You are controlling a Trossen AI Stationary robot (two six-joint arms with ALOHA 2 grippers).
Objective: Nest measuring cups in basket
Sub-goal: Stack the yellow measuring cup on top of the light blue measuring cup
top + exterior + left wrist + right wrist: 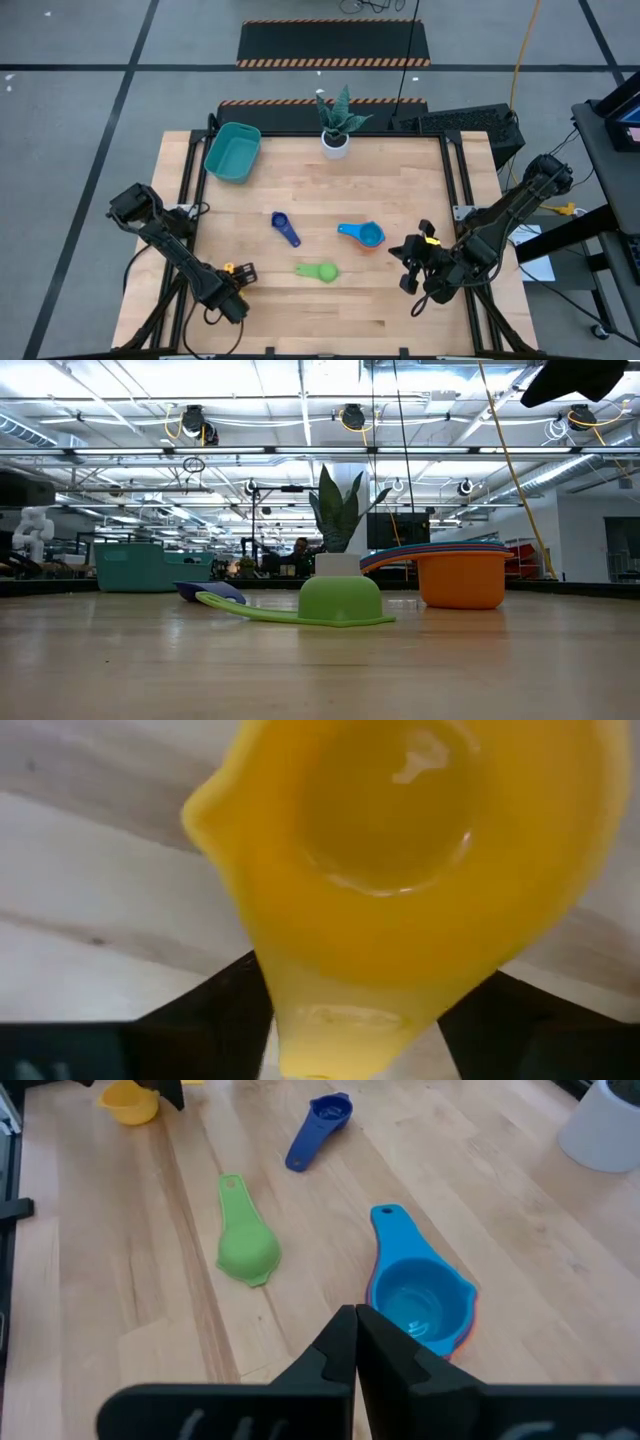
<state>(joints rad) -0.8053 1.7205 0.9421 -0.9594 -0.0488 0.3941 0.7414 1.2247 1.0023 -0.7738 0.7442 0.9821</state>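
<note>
Nearest your low camera: the green measuring cup (340,601) sits bowl-down on the counter (330,310), a smooth plastic dome with its flat handle running left. From above, the green cup's (322,271) long axis lies left-right, bowl to the right, handle to the left.

Left end effector (238,272), near-left corner of the counter: it is closing around the yellow measuring cup's handle, not yet gripping it. In the left wrist view the glossy round bowl faces the camera, pour lip to one side, both dark fingers (200,1010) flanking the handle.

Dark blue measuring cup (285,228): mid-counter, just left of centre, lying diagonally, bowl to the far left, handle to the near right.

Stack of nested cups (366,235): right of centre, lighter blue on top, an orange rim showing under it. Handle points left, bowl right. In the low view the stack (462,577) stands upright, orange bowl at the bottom, with several thin handles fanned out to the left.

Right end effector (413,266): near-right, just beside the stack, fingers pressed together and holding nothing; its tips (355,1342) aim at the blue bowl.

Basket (233,152): teal plastic tub with rounded corners, far-left on the counter, well apart from all the cups. White plant pot (336,144) at the far edge, centre.
</note>
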